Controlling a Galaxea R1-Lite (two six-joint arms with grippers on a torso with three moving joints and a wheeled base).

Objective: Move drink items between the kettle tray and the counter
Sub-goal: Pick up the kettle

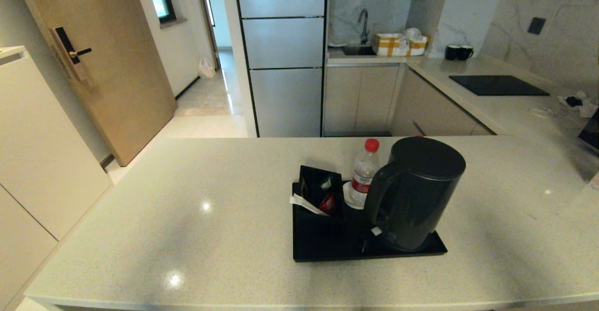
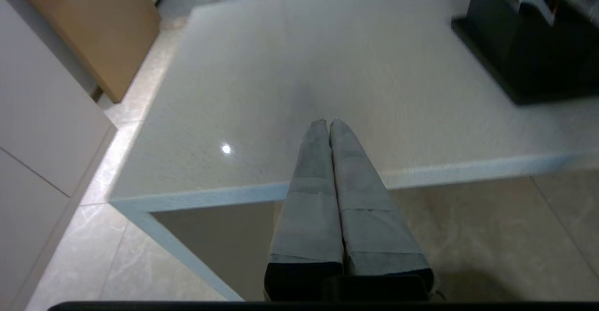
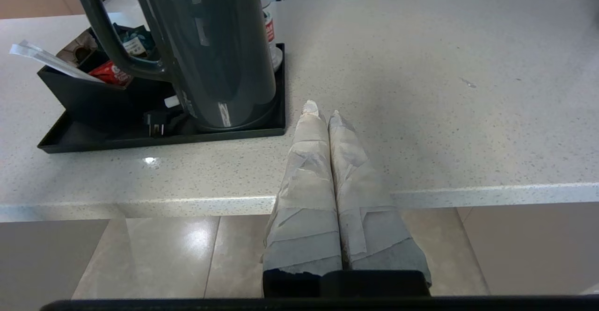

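**Kettle on its tray, both grippers clenched empty**

Kettle (image 1: 416, 191) stands on the kettle tray (image 1: 327, 250), hiding its base. One water bottle (image 1: 364, 173) shows behind it, partly covered. Left gripper (image 2: 325, 123) and right gripper (image 3: 321, 110) hang at the counter (image 1: 187, 217) edge, jaws pressed together, holding nothing.

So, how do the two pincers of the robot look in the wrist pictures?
Each has two long tapering fingers. The left pincer is wrapped in smooth grey tape, with a black base behind it. The right pincer is wrapped in paler, wrinkled, layered tape with frayed tips, also on a black base. No cables or markings are visible.
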